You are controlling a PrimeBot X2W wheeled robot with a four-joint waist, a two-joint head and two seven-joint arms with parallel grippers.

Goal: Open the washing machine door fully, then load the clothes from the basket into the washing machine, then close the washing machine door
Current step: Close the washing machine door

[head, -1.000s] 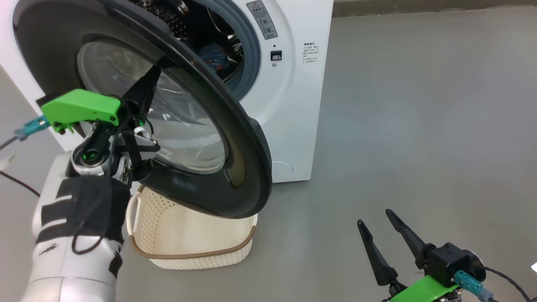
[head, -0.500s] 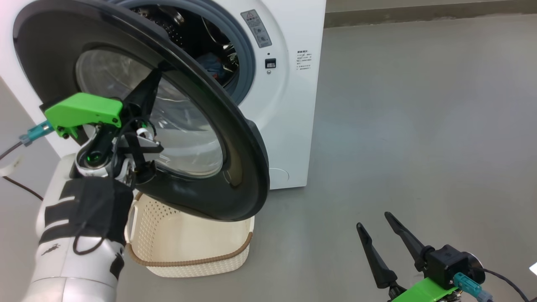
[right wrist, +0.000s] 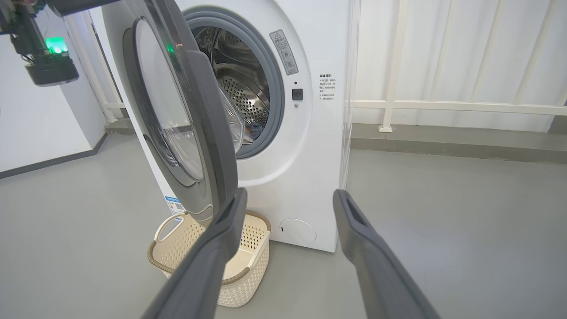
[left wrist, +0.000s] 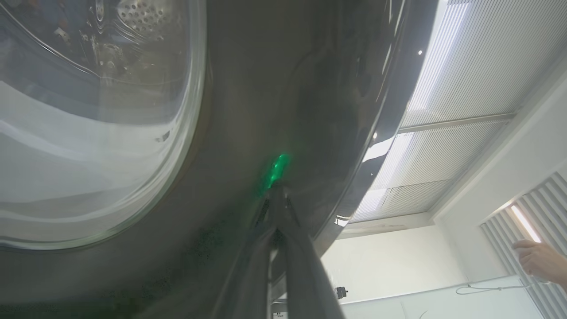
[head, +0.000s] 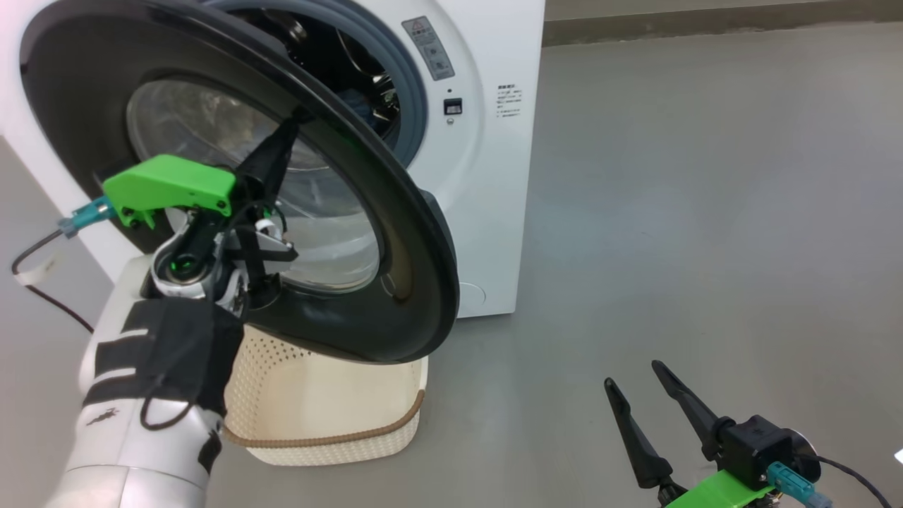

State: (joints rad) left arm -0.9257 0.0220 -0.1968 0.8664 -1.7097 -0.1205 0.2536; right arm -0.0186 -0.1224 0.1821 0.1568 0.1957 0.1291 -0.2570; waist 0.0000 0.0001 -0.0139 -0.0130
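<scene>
The washing machine (head: 494, 176) stands with its door (head: 416, 282) half open, the black rim swung out over the basket. My left gripper (head: 300, 113) is shut with nothing in it. Its fingertips (left wrist: 277, 192) press against the outer black rim of the door (left wrist: 248, 110), beside the glass bowl (left wrist: 88, 133). A bit of the blue clothes (head: 361, 106) lies inside the drum (right wrist: 241, 102). The basket (head: 331, 441) sits empty on the floor under the door. My right gripper (head: 633, 375) hangs open at the lower right, well away from the machine; the right wrist view has this gripper (right wrist: 290, 195) facing the machine front.
Grey floor (head: 705, 212) stretches open to the right of the machine. A white railing and curtain (right wrist: 443, 102) stand behind it. A person's hand (left wrist: 538, 261) shows at the right edge of the left wrist view. A cable (head: 42, 282) trails at the left.
My left gripper has slid right across the door's outer face, and the door has swung slightly toward the machine. The head view shifted a little. The right gripper stayed put.
</scene>
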